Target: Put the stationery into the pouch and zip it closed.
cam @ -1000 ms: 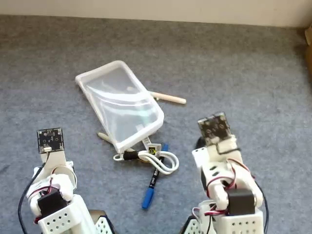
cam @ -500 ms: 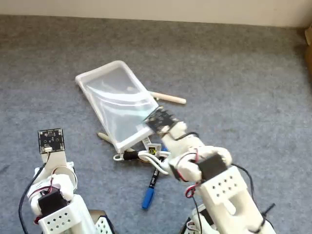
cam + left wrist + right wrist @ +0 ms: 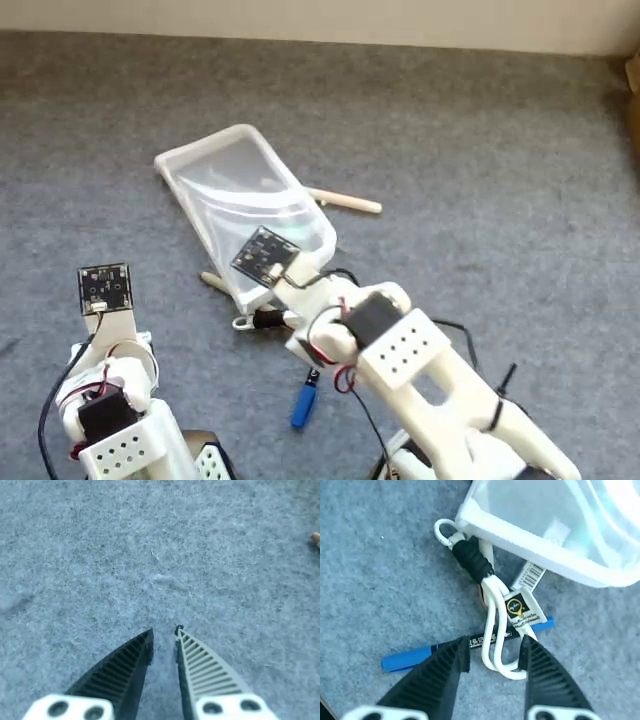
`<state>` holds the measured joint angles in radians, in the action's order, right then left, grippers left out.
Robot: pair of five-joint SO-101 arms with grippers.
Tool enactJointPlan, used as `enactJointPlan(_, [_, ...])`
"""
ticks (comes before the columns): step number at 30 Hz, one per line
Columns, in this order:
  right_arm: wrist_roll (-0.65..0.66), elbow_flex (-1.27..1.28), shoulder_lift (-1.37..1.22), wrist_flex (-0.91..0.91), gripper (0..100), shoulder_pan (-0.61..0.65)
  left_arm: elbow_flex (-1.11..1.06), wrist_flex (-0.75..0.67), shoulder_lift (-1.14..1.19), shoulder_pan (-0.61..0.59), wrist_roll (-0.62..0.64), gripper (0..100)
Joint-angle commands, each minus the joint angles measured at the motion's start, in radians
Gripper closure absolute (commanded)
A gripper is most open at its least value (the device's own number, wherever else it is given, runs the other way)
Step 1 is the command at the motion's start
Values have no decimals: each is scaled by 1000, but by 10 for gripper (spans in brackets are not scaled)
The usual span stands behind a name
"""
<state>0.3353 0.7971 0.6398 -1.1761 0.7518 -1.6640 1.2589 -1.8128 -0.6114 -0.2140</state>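
Grey carpet (image 3: 500, 150): right arm (image 3: 385, 340) swung over pen (image 3: 412, 658), jaws parted

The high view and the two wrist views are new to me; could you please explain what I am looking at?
Two small robot arms stand side by side on a grey carpet. The high view looks down from a fixed camera; each wrist view comes from a camera on one arm, looking along its two-fingered gripper. On the carpet lie a clear pouch, a blue pen, a pale wooden stick, perhaps a pencil, and a white cord by the pouch's edge. The right gripper hangs open over the pen and cord; the left gripper sits slightly open above bare carpet. Nothing is held.
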Motion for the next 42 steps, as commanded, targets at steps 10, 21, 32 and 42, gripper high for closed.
enactJointPlan(10, [-3,-260,-278,25,835,87,10,-20,-12,-12,-12,912])
enactJointPlan(21, [-3,-429,-522,27,835,128,10,-20,-12,-12,-12,912])
enactJointPlan(32, [-2,-544,-696,27,835,128,10,-20,-12,-10,-12,912])
enactJointPlan(42, [106,-549,-774,27,835,125,8,-20,-13,-10,-12,912])
